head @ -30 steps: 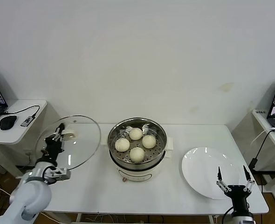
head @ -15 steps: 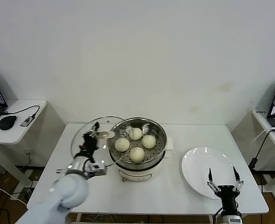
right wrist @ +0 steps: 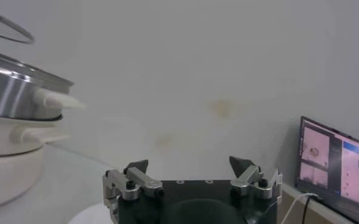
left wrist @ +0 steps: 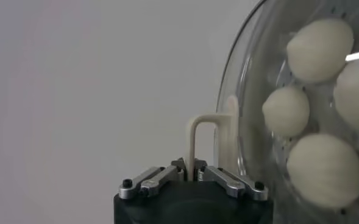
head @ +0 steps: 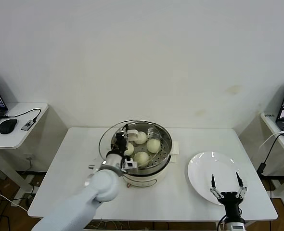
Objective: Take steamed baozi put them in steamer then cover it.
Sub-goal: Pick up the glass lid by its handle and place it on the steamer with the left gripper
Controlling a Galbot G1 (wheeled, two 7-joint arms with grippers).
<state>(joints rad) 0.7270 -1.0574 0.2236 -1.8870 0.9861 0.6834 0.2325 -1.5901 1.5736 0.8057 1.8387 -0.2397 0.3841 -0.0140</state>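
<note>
Steamed baozi: four sit in steamer mid-bench. Left tool clamped on glass lid handle, lid partly over the steamer. Right tool spread open above white plate.

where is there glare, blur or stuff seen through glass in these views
Head view: the left arm is motion-smeared, while the steamer and white plate look crisp. Left wrist view: the baozi show through the clear glass lid, soft-edged, with a bright streak of glare at the frame edge; the left gripper pinches the lid's handle. Right wrist view: the right gripper is sharp, the laptop screen behind it soft.
</note>
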